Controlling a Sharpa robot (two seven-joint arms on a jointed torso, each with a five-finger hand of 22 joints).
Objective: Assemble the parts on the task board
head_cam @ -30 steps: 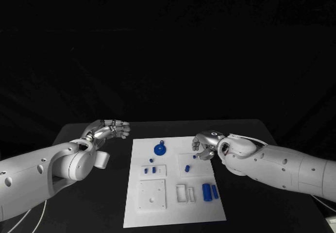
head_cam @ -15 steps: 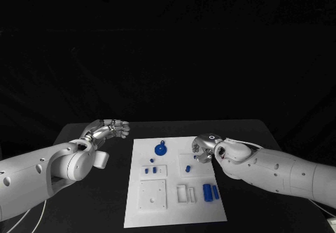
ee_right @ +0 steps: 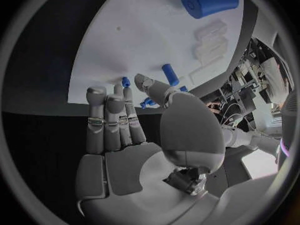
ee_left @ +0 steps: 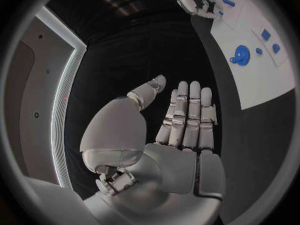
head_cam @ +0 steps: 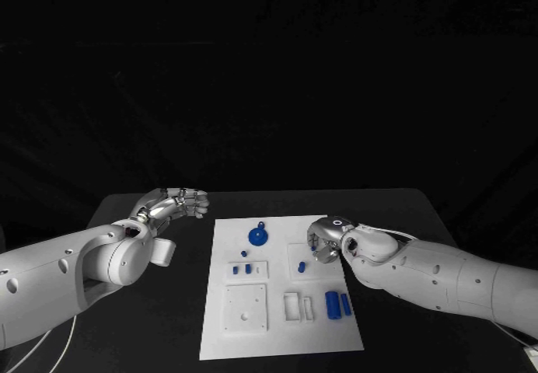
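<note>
The white task board [head_cam: 281, 334] lies in the middle of the black table. A round blue part [head_cam: 258, 234] sits near its far end, with small blue pegs [head_cam: 240, 270] and another peg [head_cam: 301, 266] around mid-board. A blue cylinder [head_cam: 332, 304] lies near the right edge, also seen as the cylinder [ee_right: 209, 0] in the right wrist view. My right hand [head_cam: 327, 237] hovers over the board's right side, fingers [ee_right: 106, 120] curled and holding nothing. My left hand [head_cam: 174, 206] is over the table left of the board's far corner, fingers [ee_left: 187, 115] straight and empty.
White raised blocks [head_cam: 246, 308] and slotted holders [head_cam: 298, 306] stand on the near half of the board. Bare black table [head_cam: 146, 326] lies to the left and right of the board. My right forearm [head_cam: 448, 276] covers the table's right side.
My right hand has shifted slightly nearer and inward over the board's right edge, with the forearm following. The left hand has hardly moved.
</note>
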